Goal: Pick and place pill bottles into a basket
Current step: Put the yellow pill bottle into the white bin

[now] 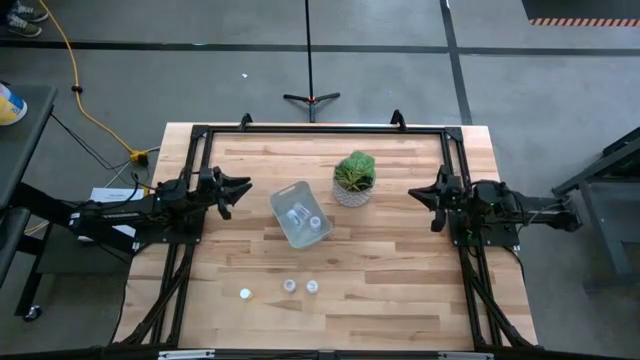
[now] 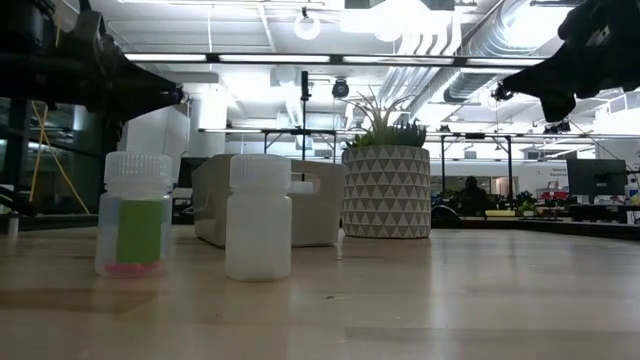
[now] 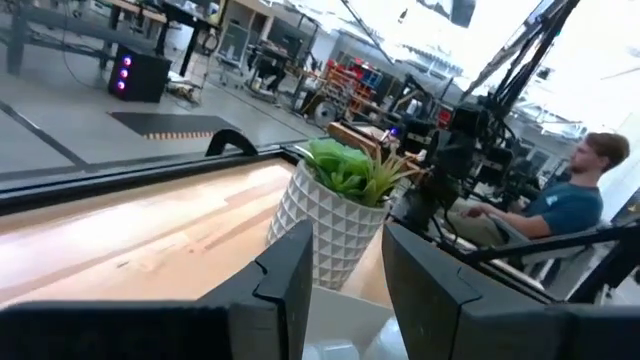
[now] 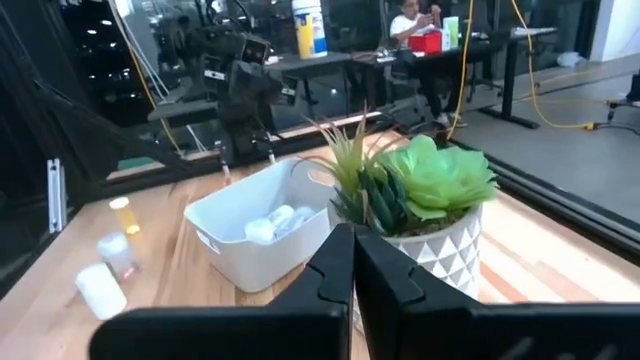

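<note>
The pale basket (image 1: 300, 214) stands tilted mid-table beside the potted plant (image 1: 354, 178) and holds a few whitish pill bottles (image 1: 303, 215). They also show in the right wrist view (image 4: 270, 222). Three more bottles (image 1: 289, 286) stand upright on the table near its front edge. In the low view one has a greenish inside (image 2: 133, 213) and one is white (image 2: 258, 217). My left gripper (image 1: 245, 188) hovers open and empty left of the basket. My right gripper (image 1: 413, 192) hovers shut and empty right of the plant.
The white patterned pot with the green plant (image 2: 386, 190) stands to the right of and slightly behind the basket (image 2: 265, 200). A black frame (image 1: 320, 130) runs along the table's edges. A person (image 3: 560, 200) sits beyond the table's right side. Bare wood lies between the basket and the front bottles.
</note>
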Controlling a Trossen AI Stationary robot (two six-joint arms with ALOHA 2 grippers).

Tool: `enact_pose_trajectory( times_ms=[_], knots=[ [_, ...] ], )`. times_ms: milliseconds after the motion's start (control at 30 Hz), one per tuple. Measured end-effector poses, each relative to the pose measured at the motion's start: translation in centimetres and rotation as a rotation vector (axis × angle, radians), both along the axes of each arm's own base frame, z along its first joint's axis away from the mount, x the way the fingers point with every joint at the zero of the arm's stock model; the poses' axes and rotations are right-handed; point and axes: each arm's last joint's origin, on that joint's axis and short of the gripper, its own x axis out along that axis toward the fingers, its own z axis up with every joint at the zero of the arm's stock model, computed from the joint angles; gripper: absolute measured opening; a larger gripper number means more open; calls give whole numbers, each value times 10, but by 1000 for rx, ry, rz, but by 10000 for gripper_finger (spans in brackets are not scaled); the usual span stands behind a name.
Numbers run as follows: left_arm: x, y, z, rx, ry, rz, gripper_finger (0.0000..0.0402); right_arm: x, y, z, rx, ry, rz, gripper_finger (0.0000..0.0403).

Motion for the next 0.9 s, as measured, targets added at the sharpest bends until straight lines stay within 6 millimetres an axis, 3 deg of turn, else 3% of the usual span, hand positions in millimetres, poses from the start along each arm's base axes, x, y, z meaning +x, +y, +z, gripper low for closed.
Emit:
enact_pose_trajectory(
  times_ms=[267, 533, 700, 900],
  knots=[
    [-2, 1, 12, 6, -131, 26, 161, -1, -2, 0, 29, -10, -67, 6],
    [-6, 0, 29, 17, -258, 34, 255, -1, -3, -2, 35, 13, -104, 7],
    [-21, 0, 67, 22, -474, 83, 291, -1, -3, -3, 51, 15, -110, 7],
    [-43, -1, 98, 67, -772, 129, 298, -2, -4, -4, 45, 28, -150, 7]
  ],
)
